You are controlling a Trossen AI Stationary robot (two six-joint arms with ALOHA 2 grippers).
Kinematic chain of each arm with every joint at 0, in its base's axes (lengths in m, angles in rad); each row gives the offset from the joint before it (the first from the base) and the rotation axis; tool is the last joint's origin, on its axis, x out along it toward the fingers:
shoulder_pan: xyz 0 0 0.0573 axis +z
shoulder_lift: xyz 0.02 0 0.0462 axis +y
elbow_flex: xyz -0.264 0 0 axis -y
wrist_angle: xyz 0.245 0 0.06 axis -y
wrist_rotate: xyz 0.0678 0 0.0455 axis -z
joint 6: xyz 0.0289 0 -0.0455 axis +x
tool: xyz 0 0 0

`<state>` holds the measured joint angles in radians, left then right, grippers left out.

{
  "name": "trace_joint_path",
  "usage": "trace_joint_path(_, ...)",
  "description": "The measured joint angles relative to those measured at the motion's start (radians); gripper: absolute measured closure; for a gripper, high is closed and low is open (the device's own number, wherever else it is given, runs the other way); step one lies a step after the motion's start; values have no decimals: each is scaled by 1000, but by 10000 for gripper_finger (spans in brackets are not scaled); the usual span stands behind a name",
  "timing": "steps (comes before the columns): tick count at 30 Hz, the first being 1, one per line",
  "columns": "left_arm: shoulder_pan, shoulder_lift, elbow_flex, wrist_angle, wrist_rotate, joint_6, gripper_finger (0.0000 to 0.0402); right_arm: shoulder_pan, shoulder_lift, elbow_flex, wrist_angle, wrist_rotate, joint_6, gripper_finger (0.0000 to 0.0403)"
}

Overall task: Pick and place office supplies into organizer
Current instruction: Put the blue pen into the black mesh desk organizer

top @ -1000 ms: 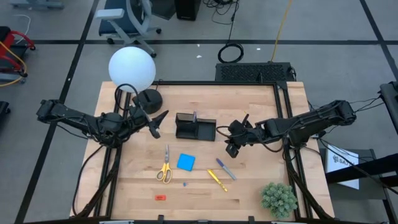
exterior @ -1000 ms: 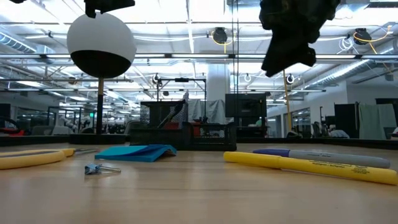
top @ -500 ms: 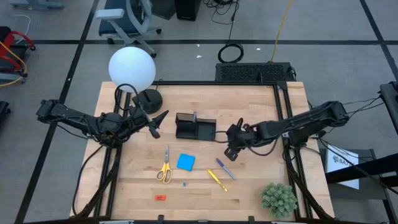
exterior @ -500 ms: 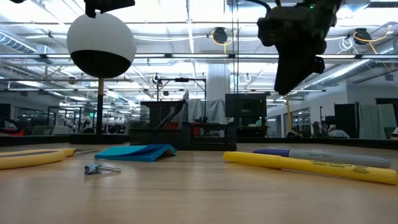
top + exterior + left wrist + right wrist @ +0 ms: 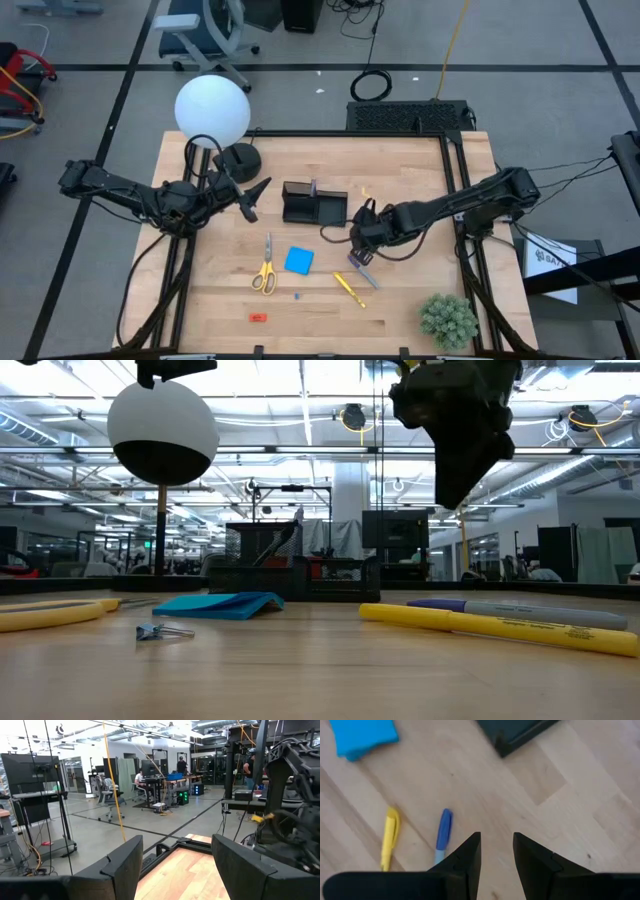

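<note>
Pale striped-grain wooden table (image 5: pixel 400 160); black compartmented plastic organizer (image 5: pixel 314 204); yellow-handled scissors (image 5: pixel 265 266); bright blue square pad (image 5: pixel 299 260); blue-capped grey marker (image 5: pixel 441 835); yellow marker (image 5: pixel 389 837); small red piece (image 5: pixel 258 317); green plant ball (image 5: pixel 448 320); white globe lamp (image 5: pixel 212 110) on black round base (image 5: pixel 238 159).

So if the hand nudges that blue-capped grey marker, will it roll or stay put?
The slim, round blue-capped grey marker lies flat on the smooth wooden table, so it probably rolls sideways if nudged. It looks stiff and light. The right hand, open above it, should probably close across the barrel.
</note>
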<state>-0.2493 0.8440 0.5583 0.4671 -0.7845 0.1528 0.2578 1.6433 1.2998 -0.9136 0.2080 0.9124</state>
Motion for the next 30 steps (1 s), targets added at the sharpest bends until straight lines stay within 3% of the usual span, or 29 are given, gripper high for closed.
trace_joint_path(5, 0, 0, 0, 0, 0, 0, 158, 46, 32, 5, 44, 27, -49, 298)
trace_joint_path(11, 0, 0, 0, 0, 0, 0, 158, 55, 49, 5, 48, -28, 157, 298)
trace_joint_path(16, 0, 0, 0, 0, 0, 0, 158, 63, 84, 5, 49, -112, 231, 301)
trace_joint_path(30, 0, 0, 0, 0, 0, 0, 158, 68, 231, 166, -3, -187, 152, 330)
